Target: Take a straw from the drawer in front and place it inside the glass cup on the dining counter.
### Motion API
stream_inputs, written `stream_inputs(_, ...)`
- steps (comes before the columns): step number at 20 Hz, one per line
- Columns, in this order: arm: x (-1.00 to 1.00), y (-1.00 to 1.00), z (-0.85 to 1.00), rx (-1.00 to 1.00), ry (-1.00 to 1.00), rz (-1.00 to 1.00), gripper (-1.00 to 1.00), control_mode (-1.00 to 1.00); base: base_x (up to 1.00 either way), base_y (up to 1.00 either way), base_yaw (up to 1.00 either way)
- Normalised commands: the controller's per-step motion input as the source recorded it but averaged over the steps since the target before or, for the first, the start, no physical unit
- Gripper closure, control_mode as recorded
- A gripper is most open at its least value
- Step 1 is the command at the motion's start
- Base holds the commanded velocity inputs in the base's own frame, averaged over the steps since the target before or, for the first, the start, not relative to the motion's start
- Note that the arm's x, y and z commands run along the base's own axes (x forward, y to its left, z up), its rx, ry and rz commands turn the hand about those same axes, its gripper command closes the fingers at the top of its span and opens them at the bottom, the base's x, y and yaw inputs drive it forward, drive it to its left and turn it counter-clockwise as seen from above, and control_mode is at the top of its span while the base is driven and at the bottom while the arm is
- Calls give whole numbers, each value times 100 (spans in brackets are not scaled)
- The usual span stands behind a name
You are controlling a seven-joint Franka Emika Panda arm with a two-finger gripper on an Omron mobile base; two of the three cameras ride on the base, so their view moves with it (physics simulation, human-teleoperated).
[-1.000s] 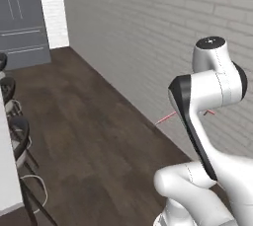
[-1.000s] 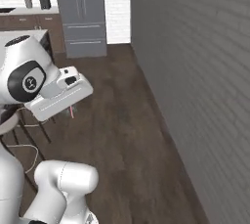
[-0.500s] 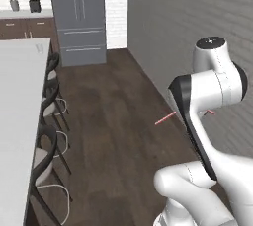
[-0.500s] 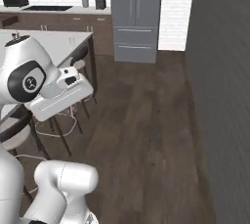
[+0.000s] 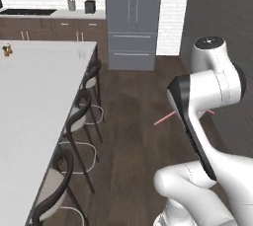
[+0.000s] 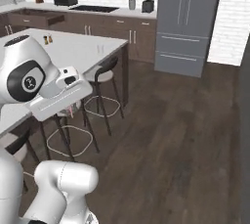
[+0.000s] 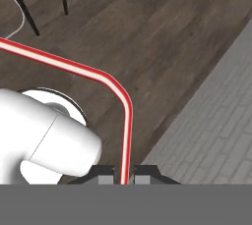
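The straw (image 7: 129, 121), thin and red-pink, rises from between my gripper's (image 7: 124, 179) two dark fingertips, which are shut on it, and bends away to the left over the wood floor. In the left base view, the straw's (image 5: 165, 118) ends poke out on either side of my forearm, which hides the hand. The dining counter (image 5: 29, 96) with its white top lies at the left, and the glass cup (image 5: 81, 54) stands near its far right corner. The cup (image 6: 101, 48) shows faintly on the counter (image 6: 73, 52) in the right base view. A dark-brown drawer (image 6: 48, 19) juts out from the back cabinets.
Black stools (image 5: 79, 121) line the counter's near side. Two small shakers (image 5: 7, 50) stand on the counter's far end. A grey fridge (image 5: 133, 18) stands at the back, with a grey brick wall (image 7: 216, 121) on the right. Dark wood floor (image 6: 171, 135) lies open between them.
The whole picture has swung, so the base has turned: the fridge slid across and the dining counter and stools came into view. My arm keeps its pose with the straw held.
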Motion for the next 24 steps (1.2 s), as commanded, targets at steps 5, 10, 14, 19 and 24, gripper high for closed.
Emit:
stream_inputs(5,0,0,0,0,0,0,100,100,100,-66,39)
stream_inputs(10,0,0,0,0,0,0,100,100,100,-69,39)
stream_inputs(14,0,0,0,0,0,0,100,100,100,-69,39)
stream_inputs(19,0,0,0,0,0,0,100,100,100,-79,37)
stream_inputs(24,0,0,0,0,0,0,100,100,97,-86,37)
